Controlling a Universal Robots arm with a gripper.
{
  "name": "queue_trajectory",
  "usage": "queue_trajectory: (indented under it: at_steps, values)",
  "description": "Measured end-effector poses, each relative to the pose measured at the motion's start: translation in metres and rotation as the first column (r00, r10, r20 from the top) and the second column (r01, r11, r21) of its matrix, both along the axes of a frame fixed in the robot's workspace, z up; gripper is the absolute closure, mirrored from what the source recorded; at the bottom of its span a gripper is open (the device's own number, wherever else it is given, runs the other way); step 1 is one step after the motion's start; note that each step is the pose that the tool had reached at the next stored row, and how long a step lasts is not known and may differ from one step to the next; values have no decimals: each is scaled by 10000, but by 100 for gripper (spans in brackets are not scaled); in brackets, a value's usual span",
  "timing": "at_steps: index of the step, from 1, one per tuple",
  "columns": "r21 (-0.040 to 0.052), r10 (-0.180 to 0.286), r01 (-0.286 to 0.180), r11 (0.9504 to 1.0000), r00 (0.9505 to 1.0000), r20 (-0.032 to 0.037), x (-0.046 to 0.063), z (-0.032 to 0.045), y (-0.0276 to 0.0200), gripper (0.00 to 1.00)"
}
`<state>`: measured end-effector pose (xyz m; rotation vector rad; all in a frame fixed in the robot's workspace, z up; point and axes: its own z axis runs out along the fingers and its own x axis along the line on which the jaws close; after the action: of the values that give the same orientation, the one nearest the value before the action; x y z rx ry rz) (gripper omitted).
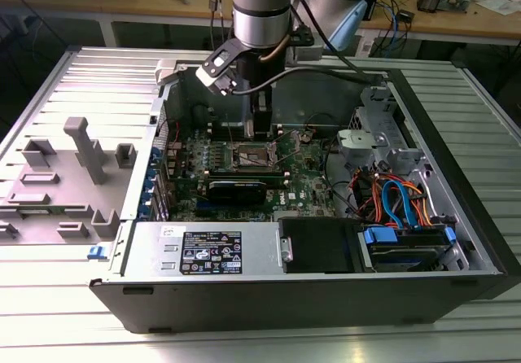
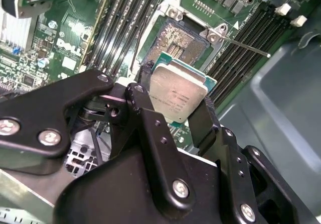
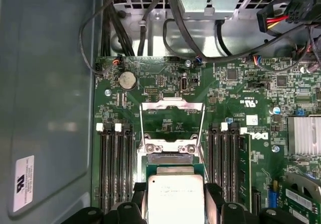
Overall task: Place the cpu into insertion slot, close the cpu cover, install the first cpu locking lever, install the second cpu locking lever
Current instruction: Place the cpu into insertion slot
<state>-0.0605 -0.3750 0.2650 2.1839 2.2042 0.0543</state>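
My gripper (image 2: 176, 97) is shut on the cpu (image 2: 178, 91), a flat square chip with a silver-grey top and green edge, one black finger (image 2: 200, 118) on each side. The chip hangs just above the insertion slot (image 2: 176, 42), whose dark pin field lies bare on the green board. In the first wrist view the cpu (image 3: 175, 196) sits between the fingers (image 3: 213, 196), and the cpu cover (image 3: 173, 105), a silver frame with a square cut-out, stands swung open beyond it. In the exterior view the gripper (image 1: 260, 129) is low over the insertion slot (image 1: 254, 156).
A thin metal locking lever (image 2: 246, 45) sticks out beside the socket. Long black memory slots (image 3: 115, 169) flank it on both sides. A black graphics card (image 1: 244, 188), a bundle of coloured cables (image 1: 395, 200) and the case walls (image 1: 456, 159) surround the board.
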Motion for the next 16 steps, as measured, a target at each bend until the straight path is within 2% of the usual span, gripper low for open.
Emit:
queue_trajectory:
  at_steps: [4, 6, 9, 11, 16]
  values:
    - [1, 59, -59, 10000, 10000, 0, -23, -95, 0, 46]
    - [2, 126, -126, 9999, 9999, 9, -40, -119, 0, 46]
    - [1, 132, -132, 9999, 9998, 135, -58, -171, 0, 46]
    - [0, 133, -133, 9999, 9998, 179, -62, -207, 0, 46]
    - [0, 134, -134, 9999, 9997, 181, -74, -310, -1, 46]
